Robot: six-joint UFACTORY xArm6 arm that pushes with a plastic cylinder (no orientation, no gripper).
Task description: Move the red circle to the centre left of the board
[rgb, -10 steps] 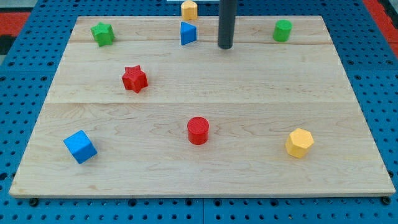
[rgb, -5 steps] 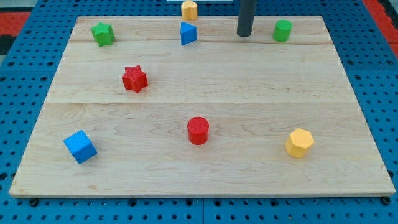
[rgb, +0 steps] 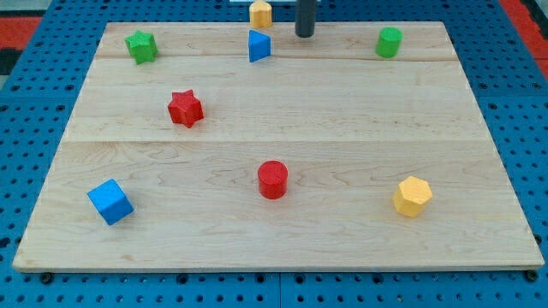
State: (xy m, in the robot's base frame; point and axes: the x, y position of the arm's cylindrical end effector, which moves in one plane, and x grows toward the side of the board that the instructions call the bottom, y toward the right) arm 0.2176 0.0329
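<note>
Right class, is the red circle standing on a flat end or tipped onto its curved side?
Standing on end: the red circle shows its round flat face upward, with its curved wall below it.

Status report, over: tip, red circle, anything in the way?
My tip at view's top, beside blue triangle. Red circle untouched, lower centre. Red star up-left of it.

Pale wood-grain board (rgb: 282, 120) on blue perforated table (rgb: 26, 171). Red circle (rgb: 273, 180), red star (rgb: 185, 109), blue cube (rgb: 110, 202), blue triangle (rgb: 259, 45), green star (rgb: 140, 45), green cylinder (rgb: 389, 42), yellow hexagon (rgb: 412, 196), orange-yellow block (rgb: 260, 13). Dark grey rod, my tip (rgb: 304, 35).
</note>
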